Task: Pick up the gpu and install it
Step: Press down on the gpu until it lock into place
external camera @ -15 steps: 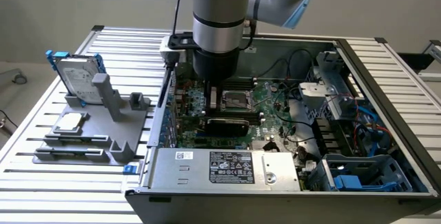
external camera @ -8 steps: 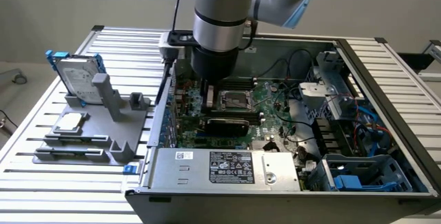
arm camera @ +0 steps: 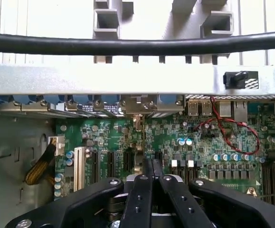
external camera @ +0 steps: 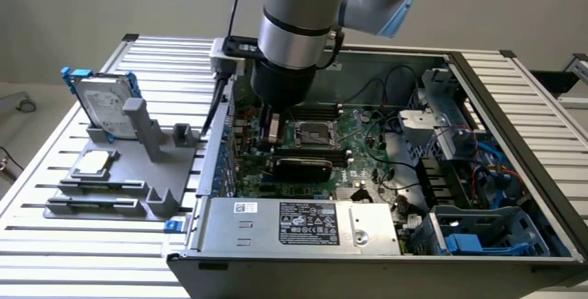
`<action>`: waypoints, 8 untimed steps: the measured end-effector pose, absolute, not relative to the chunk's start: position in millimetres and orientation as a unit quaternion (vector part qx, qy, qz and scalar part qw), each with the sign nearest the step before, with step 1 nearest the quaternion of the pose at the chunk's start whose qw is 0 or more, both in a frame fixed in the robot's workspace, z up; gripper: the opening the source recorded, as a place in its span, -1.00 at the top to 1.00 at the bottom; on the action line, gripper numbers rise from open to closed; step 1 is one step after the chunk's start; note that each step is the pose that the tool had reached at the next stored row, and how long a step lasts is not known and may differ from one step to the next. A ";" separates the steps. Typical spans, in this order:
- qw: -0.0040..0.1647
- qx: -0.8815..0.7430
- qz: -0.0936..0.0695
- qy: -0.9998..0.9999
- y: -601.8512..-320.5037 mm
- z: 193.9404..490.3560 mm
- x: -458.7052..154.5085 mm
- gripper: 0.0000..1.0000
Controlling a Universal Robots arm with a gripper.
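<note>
My gripper (external camera: 271,116) reaches down into the open computer case over the large green motherboard (external camera: 368,140), near the exterior view's left wall. In the wrist view its black fingers (arm camera: 146,167) are pressed together, and the gripper (arm camera: 152,164) sits on the top edge of the gpu (arm camera: 138,154). The gpu is a thin card seen edge-on, standing upright. It runs from the fingers to a metal bracket (arm camera: 137,105) at the case's rear panel, in line with the expansion slots (arm camera: 109,164). In the exterior view the gpu (external camera: 273,140) is a wide black card below the wrist.
A grey fixture (external camera: 120,175) outside the case holds an upright silver hard drive (external camera: 103,102) with blue rails. The power supply (external camera: 303,223) lies at the case front and a blue drive cage (external camera: 487,233) beside it. A black cable (arm camera: 137,45) and red wires (arm camera: 232,128) run nearby.
</note>
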State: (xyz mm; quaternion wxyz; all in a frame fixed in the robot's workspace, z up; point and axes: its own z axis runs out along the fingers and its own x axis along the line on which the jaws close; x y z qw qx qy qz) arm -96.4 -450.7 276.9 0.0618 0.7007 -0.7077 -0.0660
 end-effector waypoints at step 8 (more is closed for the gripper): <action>0.082 0.699 -0.066 -0.707 -450.7 277.5 -102.5 0.79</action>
